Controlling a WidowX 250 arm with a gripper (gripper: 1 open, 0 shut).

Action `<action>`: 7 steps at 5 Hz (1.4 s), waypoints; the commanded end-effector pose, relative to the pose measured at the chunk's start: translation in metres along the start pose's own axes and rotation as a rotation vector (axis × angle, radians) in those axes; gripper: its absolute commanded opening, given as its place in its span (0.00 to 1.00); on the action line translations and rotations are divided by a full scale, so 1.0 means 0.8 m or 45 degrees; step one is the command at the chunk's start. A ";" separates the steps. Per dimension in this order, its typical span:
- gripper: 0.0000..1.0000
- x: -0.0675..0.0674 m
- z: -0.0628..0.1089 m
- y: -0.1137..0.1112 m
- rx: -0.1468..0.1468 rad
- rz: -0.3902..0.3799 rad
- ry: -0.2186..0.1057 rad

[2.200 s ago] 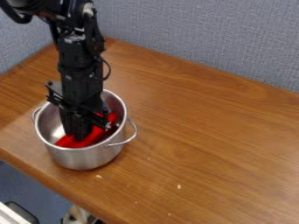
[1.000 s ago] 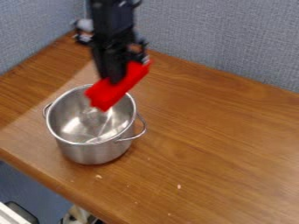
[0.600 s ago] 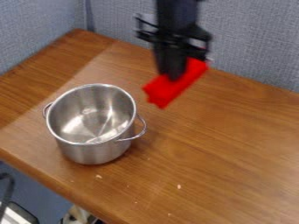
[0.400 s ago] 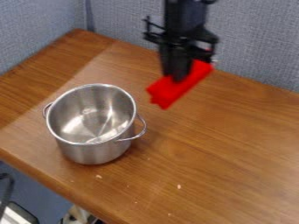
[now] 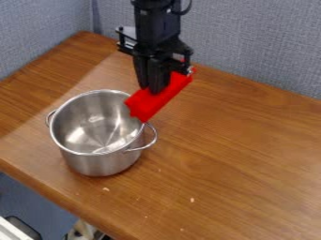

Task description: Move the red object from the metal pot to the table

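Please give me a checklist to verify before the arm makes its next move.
1. Gripper closed on the red object: ok.
2. Red object out of the metal pot: ok, it is held up near the rim.
3. Red object clearly to the side of the pot, over bare wood: not ok, its lower end overlaps the rim in this view.
4. Pot upright on the table: ok.
5. Height of the object above the table: cannot tell from this one view.

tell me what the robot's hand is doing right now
Hand: closed, holding the red elongated block.
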State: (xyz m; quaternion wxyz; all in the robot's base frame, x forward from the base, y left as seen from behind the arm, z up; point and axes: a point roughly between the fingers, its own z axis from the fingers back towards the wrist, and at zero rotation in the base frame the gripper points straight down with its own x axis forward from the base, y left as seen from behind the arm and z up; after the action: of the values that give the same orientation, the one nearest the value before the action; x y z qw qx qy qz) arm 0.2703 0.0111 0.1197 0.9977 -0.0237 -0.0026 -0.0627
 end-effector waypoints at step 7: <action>0.00 0.035 -0.084 -0.032 -0.021 -0.095 -0.086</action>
State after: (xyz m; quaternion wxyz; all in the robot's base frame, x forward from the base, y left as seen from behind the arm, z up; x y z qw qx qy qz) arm 0.2929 -0.0197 0.0491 0.9941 -0.0320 -0.0269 -0.0998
